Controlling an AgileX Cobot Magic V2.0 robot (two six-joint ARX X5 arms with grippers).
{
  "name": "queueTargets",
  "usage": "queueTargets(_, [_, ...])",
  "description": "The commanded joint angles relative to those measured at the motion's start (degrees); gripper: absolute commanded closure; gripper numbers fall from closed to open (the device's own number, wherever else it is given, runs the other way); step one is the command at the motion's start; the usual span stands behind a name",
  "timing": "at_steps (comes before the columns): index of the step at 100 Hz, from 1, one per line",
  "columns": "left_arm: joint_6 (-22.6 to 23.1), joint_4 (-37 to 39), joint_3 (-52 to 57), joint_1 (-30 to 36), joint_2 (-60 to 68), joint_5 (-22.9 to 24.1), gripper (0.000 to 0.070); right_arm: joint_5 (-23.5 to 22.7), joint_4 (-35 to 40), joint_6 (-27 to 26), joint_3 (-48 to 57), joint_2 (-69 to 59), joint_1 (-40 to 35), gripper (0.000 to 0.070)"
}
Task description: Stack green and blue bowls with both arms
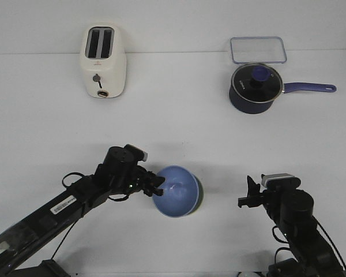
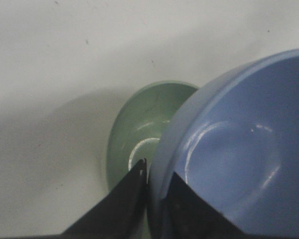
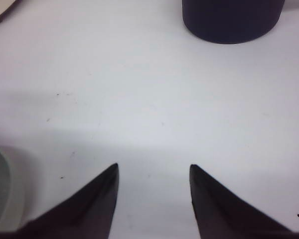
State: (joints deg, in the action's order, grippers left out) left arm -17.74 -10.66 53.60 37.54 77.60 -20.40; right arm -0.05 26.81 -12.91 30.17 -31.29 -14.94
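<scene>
The periwinkle blue bowl (image 1: 177, 191) is held tilted over the pale green bowl (image 1: 200, 196), which shows only as a thin edge at its right side. My left gripper (image 1: 156, 186) is shut on the blue bowl's left rim. In the left wrist view the fingers pinch the blue bowl's rim (image 2: 162, 169), and the green bowl (image 2: 139, 129) lies below it on the table. My right gripper (image 1: 249, 193) is open and empty, to the right of the bowls. In the right wrist view its open jaws (image 3: 153, 172) hang over bare table.
A cream toaster (image 1: 104, 61) stands at the back left. A dark navy saucepan (image 1: 255, 88) with a glass lid stands at the back right, also in the right wrist view (image 3: 232, 20). A clear plastic lid (image 1: 258, 49) lies behind it.
</scene>
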Motion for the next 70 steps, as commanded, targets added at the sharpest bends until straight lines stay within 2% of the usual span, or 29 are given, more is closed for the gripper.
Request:
queueTargets(1, [-1.49, 1.88, 0.63, 1.01, 2.23, 0.94, 0.0683, -0.11, -0.39, -0.52, 0.11, -0.22, -0.15, 0.0411])
queueTargets(6, [-2.38, 3.37, 0.63, 1.70, 3.26, 0.81, 0.0642, -0.09, -0.39, -0.52, 0.11, -0.22, -0.13, 0.0411])
queueTargets(10, [-3.08, 4.31, 0.66, 2.12, 3.69, 0.28, 0.0534, -0.09, -0.37, -0.52, 0.11, -0.22, -0.13, 0.0411])
queueTargets(17, [-3.30, 4.98, 0.66, 2.27, 3.76, 0.28, 0.0294, -0.09, -0.39, -0.52, 0.11, -0.22, -0.13, 0.0411])
queueTargets(19, [-3.28, 4.98, 0.66, 2.27, 3.72, 0.46, 0.0255, -0.09, -0.39, -0.52, 0.11, -0.22, -0.13, 0.0411])
queueTargets(22, [-3.28, 4.92, 0.66, 2.27, 3.56, 0.92, 0.0240, -0.09, -0.42, -0.52, 0.11, -0.22, -0.13, 0.0411])
queueTargets(39, [-2.05, 4.74, 0.66, -1.05, -0.20, 1.60, 0.0245, 0.15, -0.59, 0.15, 0.11, -0.20, -0.13, 0.0411])
queueTargets(45, [-0.81, 4.61, 0.66, -2.84, -2.82, 3.39, 0.0265, 0.15, -0.92, 0.74, 0.11, -0.20, -0.13, 0.0411])
queueTargets(51, [0.92, 3.98, 0.66, -4.83, -6.01, 7.28, 0.0345, 0.31, -1.31, 0.79, 0.11, -0.11, -0.13, 0.0420])
queueTargets(56, [2.86, 3.10, 0.66, -6.56, -8.96, 11.87, 0.0446, 0.39, -1.49, 0.81, 0.11, 0.39, -0.11, 0.0467])
queueTargets(60, [4.68, 2.05, 0.66, -7.89, -11.37, 16.15, 0.0548, 0.59, -1.55, 0.77, 0.11, 0.92, -0.09, 0.0537])
queueTargets(65, [7.23, 0.76, 0.59, -9.42, -14.21, 20.46, 0.0700, 1.09, -1.53, 0.79, 0.11, 1.79, -0.09, 0.0665])
queueTargets(67, [8.17, 0.35, 0.52, -9.97, -15.37, 21.75, 0.0693, 1.42, -1.51, 0.79, 0.11, 2.27, -0.09, 0.0700])
queueTargets(70, [9.44, -0.09, 0.17, -10.75, -17.05, 23.26, 0.0686, 2.03, -1.49, 0.79, 0.07, 3.19, -0.09, 0.0700])
